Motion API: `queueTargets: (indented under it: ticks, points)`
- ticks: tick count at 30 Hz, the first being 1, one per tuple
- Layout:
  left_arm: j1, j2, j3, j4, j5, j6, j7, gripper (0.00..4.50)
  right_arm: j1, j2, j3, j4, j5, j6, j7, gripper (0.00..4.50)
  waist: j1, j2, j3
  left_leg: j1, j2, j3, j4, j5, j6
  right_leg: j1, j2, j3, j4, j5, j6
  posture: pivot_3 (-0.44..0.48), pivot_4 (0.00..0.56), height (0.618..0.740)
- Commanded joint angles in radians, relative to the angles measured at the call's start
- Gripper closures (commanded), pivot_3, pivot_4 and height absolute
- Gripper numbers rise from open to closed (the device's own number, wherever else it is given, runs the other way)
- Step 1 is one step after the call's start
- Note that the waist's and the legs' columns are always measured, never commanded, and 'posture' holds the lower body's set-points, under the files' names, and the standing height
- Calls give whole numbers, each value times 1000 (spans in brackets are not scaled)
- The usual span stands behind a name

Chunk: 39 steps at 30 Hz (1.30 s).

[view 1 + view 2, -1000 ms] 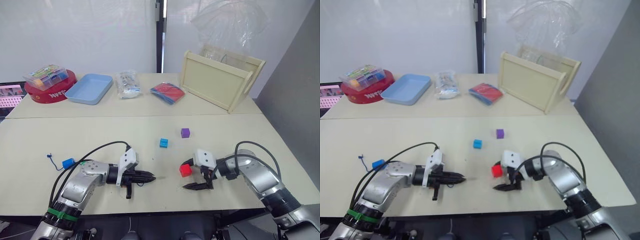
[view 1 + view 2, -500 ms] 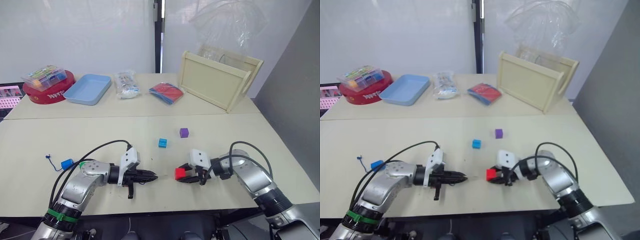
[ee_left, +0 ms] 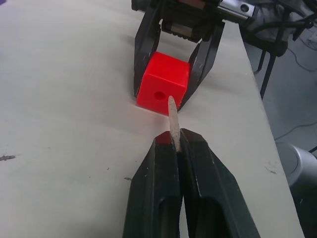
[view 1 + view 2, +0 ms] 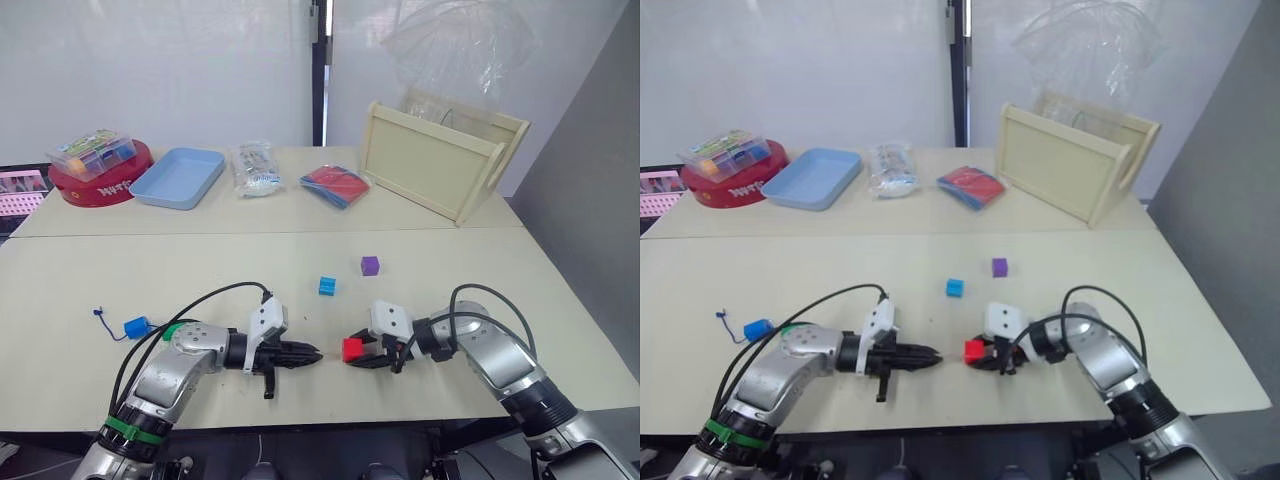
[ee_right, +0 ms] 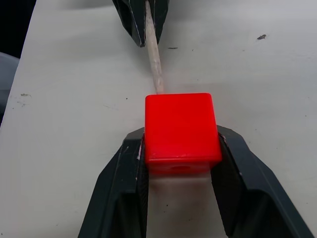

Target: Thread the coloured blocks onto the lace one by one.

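My right gripper (image 5: 181,144) is shut on the red block (image 5: 181,126), holding it just above the table with a hole facing my left gripper (image 3: 174,140). The left gripper is shut on the lace's pale stiff tip (image 3: 172,110), which points at the hole in the red block (image 3: 163,89). The tip's end sits right at that face; I cannot tell whether it has entered. The cyan block (image 4: 327,286) and purple block (image 4: 370,265) lie loose on the table beyond. A blue block (image 4: 136,327) rests at the left beside the lace's dark-blue end (image 4: 98,313).
Along the back of the table stand a red tin (image 4: 100,185) with a clear box of pieces (image 4: 92,152) on it, a blue tray (image 4: 180,177), a plastic bag (image 4: 255,167), a red-and-blue packet (image 4: 335,186) and a wooden crate (image 4: 440,162).
My right gripper has closed on the red block and carried it left, toward the lace tip. My left gripper has edged right, so the gap between them has closed.
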Motion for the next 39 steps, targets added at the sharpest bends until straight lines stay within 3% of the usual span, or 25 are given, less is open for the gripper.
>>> queueTargets:
  ticks: [1,10,18,27,33,39]
  points:
    - [-29,-22,-13,-6,-1,-24,0,4500,5,13,4,-55,8,14,-4,3309,0,0,0,0,0,0,0,0,0,0,0,0,0,0,0,0,150,740]
    - [-67,-71,-44,13,14,-38,1,4500,5,31,14,-74,3,38,-16,3309,1,0,0,0,0,0,0,0,0,0,0,0,0,0,0,0,150,740]
    - [-119,-178,-106,56,68,-66,28,4500,3,68,61,-83,-28,49,-23,3309,4,0,0,0,-1,0,0,0,0,0,0,0,0,0,0,0,150,740]
    - [-99,-122,-59,51,77,-55,12,4500,0,84,55,-59,-61,59,-25,3309,-2,0,0,1,0,0,0,0,0,1,0,0,0,0,0,0,150,740]
    - [-97,-35,-23,10,50,-16,-37,2589,10,81,55,-52,-72,61,-19,3309,-5,0,0,1,0,0,0,0,0,1,1,0,1,0,0,0,150,740]
    - [-77,35,-3,13,44,-40,-60,2589,7,90,54,-42,-76,59,-26,3309,-6,0,0,1,0,0,0,0,0,1,1,0,1,0,0,0,150,740]
